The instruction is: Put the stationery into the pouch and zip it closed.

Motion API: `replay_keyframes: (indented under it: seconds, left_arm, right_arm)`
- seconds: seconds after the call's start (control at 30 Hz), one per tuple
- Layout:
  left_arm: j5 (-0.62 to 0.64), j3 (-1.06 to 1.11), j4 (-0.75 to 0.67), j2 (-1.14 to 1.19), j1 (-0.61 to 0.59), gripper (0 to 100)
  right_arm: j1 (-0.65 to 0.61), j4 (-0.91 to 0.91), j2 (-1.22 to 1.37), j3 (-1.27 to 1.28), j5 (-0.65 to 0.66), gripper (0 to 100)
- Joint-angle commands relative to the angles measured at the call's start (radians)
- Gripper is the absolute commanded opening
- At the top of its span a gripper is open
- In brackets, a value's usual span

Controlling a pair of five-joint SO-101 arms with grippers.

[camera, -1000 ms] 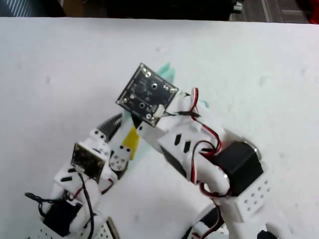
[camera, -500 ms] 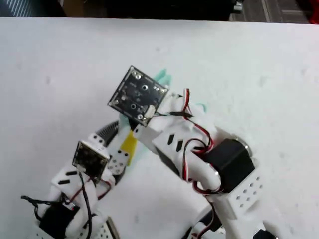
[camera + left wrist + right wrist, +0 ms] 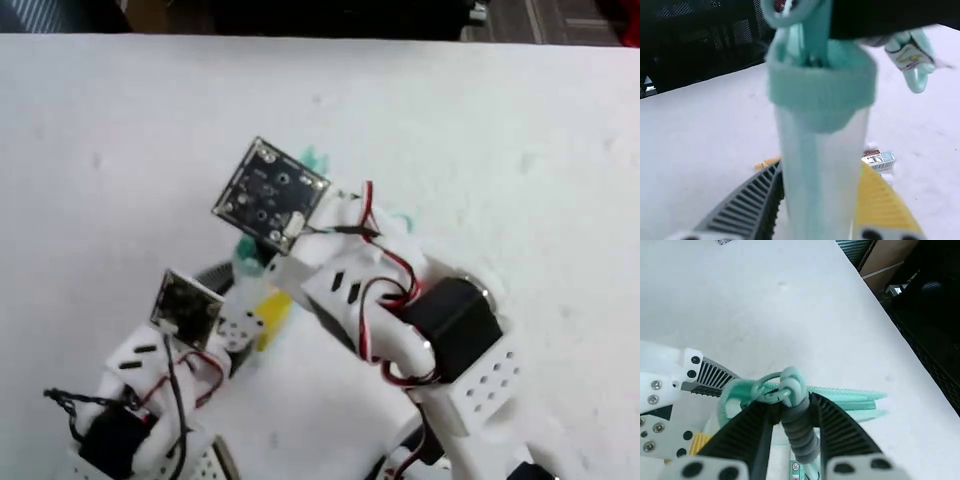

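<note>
The pouch is translucent with teal trim and stands upright between the grey and yellow fingers of my left gripper, which is shut on it. My right gripper is shut on the grey zipper pull, just below its teal ring, at the pouch's top edge. In the high view both arms meet at the table's middle. The right arm's camera board hides most of the pouch. The left gripper's yellow finger shows below the board.
A small printed stationery item and a yellowish stick lie on the white table beyond the pouch. A teal loop with a tag hangs near the pouch top. Dark clutter lines the table's far edge.
The right arm has moved left and slightly toward the table's near side, taking its gripper along the pouch top. The left arm shifted a little and keeps its hold.
</note>
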Motion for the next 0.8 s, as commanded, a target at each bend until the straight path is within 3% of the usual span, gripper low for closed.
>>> replay_keyframes:
  seconds: [0.0,0.3,0.77]
  left_arm:
    - [-0.015,-0.02,0.003,-0.004,-0.002,21]
    - [-0.017,-0.02,0.003,-0.004,0.001,13]
    - [-0.017,-0.025,0.005,-0.004,0.001,13]
  right_arm:
    - [0.008,-0.002,-0.007,-0.006,-0.038,1.7]
    - [0.008,-0.01,-0.008,-0.008,-0.043,1.7]
    - [0.013,-0.013,0.001,-0.008,-0.041,1.7]
